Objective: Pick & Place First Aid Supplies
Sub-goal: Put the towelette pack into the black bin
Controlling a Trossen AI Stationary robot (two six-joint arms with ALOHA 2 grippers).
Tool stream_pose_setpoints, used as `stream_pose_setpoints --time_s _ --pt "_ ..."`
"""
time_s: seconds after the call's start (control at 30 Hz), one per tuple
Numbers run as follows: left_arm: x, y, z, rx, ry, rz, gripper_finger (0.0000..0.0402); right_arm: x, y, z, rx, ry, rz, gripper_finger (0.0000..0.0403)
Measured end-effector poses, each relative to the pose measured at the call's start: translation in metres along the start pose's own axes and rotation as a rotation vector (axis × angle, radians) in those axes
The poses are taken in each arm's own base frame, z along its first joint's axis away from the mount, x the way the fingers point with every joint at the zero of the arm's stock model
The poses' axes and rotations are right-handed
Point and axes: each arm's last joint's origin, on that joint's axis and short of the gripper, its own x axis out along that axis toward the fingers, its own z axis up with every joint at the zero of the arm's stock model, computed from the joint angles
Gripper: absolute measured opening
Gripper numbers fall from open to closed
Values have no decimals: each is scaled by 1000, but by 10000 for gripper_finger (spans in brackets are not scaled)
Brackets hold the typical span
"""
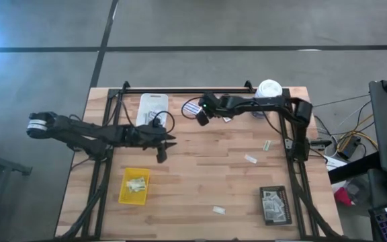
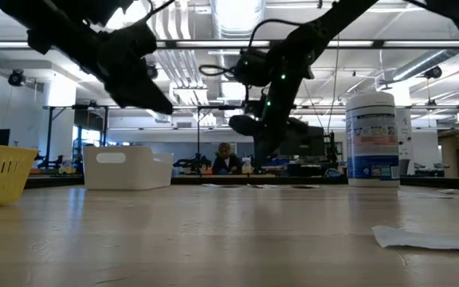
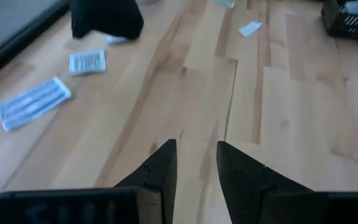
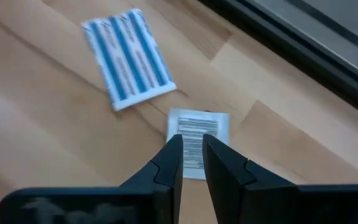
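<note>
The right gripper (image 4: 192, 163) is positioned near the far edge of the table, directly over a small white packet with dark lines (image 4: 198, 135), which lies flat on the wood; the fingers stand only narrowly apart, tips above the packet's near edge, and they do not touch it. Just beside that packet lies a blue-and-white striped packet (image 4: 128, 57), flat, apart from the fingers. In the high view the right gripper (image 1: 202, 115) sits between the white tray (image 1: 152, 107) and the white canister (image 1: 269, 89). The left gripper (image 3: 196, 163) hangs over bare wood near the table's middle, fingers a small gap apart and holding nothing; its high-view position (image 1: 161, 153) is just in front of the white tray. Further packets lie loose on the table: one pale strip (image 1: 250, 159) right of centre and another (image 1: 218, 210) toward the near edge. The yellow tray (image 1: 124, 192) and the black tray (image 1: 275, 191), both near the front, each contain packets.
</note>
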Motion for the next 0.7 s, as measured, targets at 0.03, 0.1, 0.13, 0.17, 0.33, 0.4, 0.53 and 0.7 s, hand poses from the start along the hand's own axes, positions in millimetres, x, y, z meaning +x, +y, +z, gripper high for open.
stream_pose_setpoints --time_s 0.03,0.1,0.13,0.17,0.33,0.4,0.53,0.7 --pt "0 0 -2 -5 9 2 108 4 0 1 -2 13 -10 57" --pt "1 1 -4 -6 13 2 108 11 -1 4 -2 38 -30 56" --pt "1 1 -4 -7 13 3 108 14 -2 5 -5 54 -40 56" --pt "1 1 -4 -15 13 2 108 17 -2 6 -7 70 -51 56" --pt "0 0 -4 -43 11 -2 108 28 -7 7 -9 120 -87 56" --pt "0 0 -4 -39 7 -3 108 31 -9 8 -1 126 -88 56" --pt "0 0 -2 -6 -15 -7 108 42 -15 5 6 172 -86 56" --pt "0 -1 3 26 -60 -14 108 55 -15 -1 19 229 -50 56"
